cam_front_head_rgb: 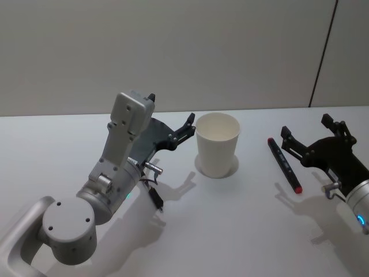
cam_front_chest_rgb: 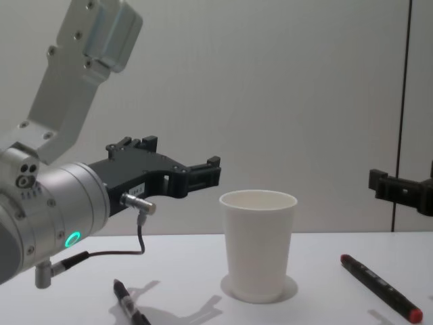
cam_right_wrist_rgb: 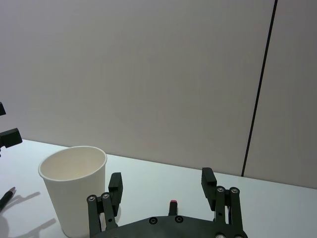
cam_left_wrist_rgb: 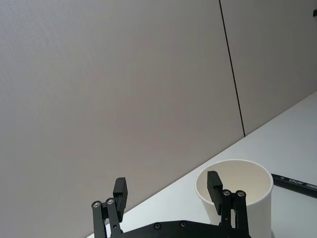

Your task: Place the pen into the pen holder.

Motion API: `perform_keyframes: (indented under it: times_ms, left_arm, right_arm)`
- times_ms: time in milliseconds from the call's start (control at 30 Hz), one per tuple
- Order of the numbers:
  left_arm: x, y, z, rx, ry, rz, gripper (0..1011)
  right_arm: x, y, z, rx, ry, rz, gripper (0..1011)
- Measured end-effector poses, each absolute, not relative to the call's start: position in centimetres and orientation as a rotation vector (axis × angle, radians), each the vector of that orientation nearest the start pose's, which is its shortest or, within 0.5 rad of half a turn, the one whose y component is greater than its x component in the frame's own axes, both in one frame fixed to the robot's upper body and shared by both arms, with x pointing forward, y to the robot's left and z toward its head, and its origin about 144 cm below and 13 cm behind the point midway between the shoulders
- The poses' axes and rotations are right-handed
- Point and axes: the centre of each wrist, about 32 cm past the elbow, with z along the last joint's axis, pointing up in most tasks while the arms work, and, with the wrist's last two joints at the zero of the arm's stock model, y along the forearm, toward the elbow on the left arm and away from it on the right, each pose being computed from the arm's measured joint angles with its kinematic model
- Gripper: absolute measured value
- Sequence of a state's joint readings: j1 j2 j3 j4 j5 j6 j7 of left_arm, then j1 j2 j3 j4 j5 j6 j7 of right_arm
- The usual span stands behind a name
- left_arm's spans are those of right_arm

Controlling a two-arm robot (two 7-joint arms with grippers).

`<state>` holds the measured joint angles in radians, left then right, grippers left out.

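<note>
My right gripper (cam_front_head_rgb: 307,127) spread wide over white table (cam_front_head_rgb: 259,231); black pen with red ends (cam_front_head_rgb: 285,165) flat just left of it. White paper cup (cam_front_head_rgb: 217,144) upright further left. Left gripper (cam_front_head_rgb: 170,109) wide too, raised at cup's left.

white pen holder (cam_front_head_rgb: 217,144), black red-tipped pen (cam_front_head_rgb: 285,165)

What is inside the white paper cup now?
The inner wall of the paper cup is bare white, and no pen rises above its rim. Its bottom is hidden by the near wall. The red-tipped pen lies outside, apart from it.
</note>
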<state>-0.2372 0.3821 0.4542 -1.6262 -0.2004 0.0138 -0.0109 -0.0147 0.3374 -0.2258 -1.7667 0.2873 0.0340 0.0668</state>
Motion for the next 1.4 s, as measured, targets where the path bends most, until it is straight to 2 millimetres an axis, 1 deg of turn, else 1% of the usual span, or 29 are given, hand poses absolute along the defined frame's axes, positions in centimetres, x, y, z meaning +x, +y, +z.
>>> perform_keyframes:
  times_ms: [567,1000,1400]
  left_arm:
    - [49.2,19.8,120.4,0.061,-0.268,1.124,1001]
    - [49.2,19.8,120.4,0.061,-0.268,1.124,1001]
    - [49.2,19.8,120.4,0.061,-0.268,1.124,1001]
  right_arm:
    - [44.3,-24.1,118.9,0.033,-0.051,-1.232,1001]
    - [43.5,-25.0,118.8,0.026,-0.004,-1.26,1001]
    - [43.0,-25.4,119.3,0.014,0.015,-1.285,1001]
